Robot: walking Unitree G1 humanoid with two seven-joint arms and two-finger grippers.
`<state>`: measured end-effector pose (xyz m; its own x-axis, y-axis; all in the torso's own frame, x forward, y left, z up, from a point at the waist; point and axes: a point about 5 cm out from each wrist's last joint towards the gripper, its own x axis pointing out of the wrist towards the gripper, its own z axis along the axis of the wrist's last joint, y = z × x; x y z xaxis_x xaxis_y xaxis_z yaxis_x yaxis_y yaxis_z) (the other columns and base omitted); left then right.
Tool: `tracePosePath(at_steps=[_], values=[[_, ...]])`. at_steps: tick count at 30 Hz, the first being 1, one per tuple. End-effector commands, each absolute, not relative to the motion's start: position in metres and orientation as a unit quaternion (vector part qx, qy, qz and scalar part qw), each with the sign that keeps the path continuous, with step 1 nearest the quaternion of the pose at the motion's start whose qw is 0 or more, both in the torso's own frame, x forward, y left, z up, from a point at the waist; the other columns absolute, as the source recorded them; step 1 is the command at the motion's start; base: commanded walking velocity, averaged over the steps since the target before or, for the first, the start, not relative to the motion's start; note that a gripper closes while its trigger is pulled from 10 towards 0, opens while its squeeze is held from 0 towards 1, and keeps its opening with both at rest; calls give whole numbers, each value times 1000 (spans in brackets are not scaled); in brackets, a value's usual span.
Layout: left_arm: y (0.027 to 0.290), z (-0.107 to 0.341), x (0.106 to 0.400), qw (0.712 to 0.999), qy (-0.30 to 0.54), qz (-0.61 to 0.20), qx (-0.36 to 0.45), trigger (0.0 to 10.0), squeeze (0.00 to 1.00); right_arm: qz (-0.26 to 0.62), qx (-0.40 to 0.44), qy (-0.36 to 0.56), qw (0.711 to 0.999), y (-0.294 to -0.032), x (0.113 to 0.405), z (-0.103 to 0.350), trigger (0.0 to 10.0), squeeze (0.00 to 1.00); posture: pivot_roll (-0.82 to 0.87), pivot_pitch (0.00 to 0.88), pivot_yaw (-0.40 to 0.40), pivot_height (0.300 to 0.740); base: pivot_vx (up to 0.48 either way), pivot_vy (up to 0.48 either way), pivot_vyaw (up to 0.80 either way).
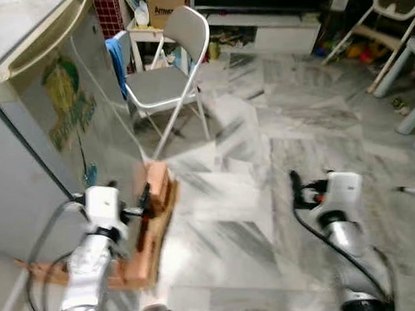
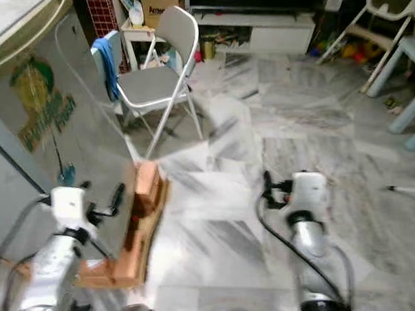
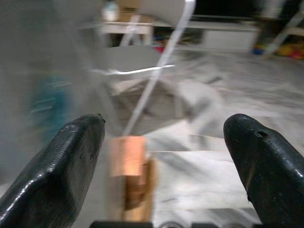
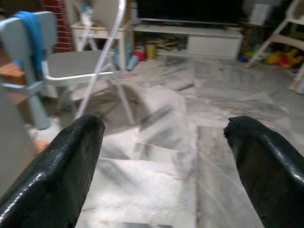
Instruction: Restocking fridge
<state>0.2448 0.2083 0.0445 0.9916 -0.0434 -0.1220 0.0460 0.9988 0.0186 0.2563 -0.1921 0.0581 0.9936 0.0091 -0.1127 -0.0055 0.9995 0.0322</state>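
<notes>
1. The fridge is standing at the robot's left, its grey side running along the edge of both eye views; its top corner and one side are showing, and its door front is in view.
2. A green and yellow sticker is sitting on the door front; its lettering is too blurred to read.
3. The left gripper is hovering low beside the fridge, its two black fingers spread wide apart with nothing between them.
4. The right gripper is hovering over the marble floor, well apart from the fridge, its fingers likewise gaping wide and gripping nothing.
5. In the eye views both gripper tips are looking small and smeared, so the wrist views are giving the clearer reading.
6. A wooden step-like piece is lying on the floor just beside the fridge, between the left arm and the open floor; blur is making its exact shape hard to tell, and the left arm is covering part of it.
7. A grey folding chair is standing farther off, near the fridge's far corner, with a blue cloth hanging just beside it.
8. A cardboard box, a low white cabinet and white furniture legs are lining the far side, all partly cropped by the frame.
</notes>
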Motion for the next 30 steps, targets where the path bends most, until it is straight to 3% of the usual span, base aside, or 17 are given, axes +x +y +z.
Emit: tracePosePath(at_steps=[1,5,18,30], values=[[217,45,245,998,61,11,17,10000,0,5,5,48,999,-196,255,63,10000,0,46,0,-43,740,0,0,0],[226,48,249,998,57,23,12,10000,0,10,4,44,999,-196,254,63,10000,0,45,0,-43,740,0,73,506],[218,51,251,999,53,7,6,10000,0,1,9,48,999,-198,251,62,10000,0,42,0,-43,740,0,471,0],[208,48,242,997,62,-47,1,10000,0,2,11,57,998,-195,253,58,10000,0,59,0,-47,740,0,0,0]])
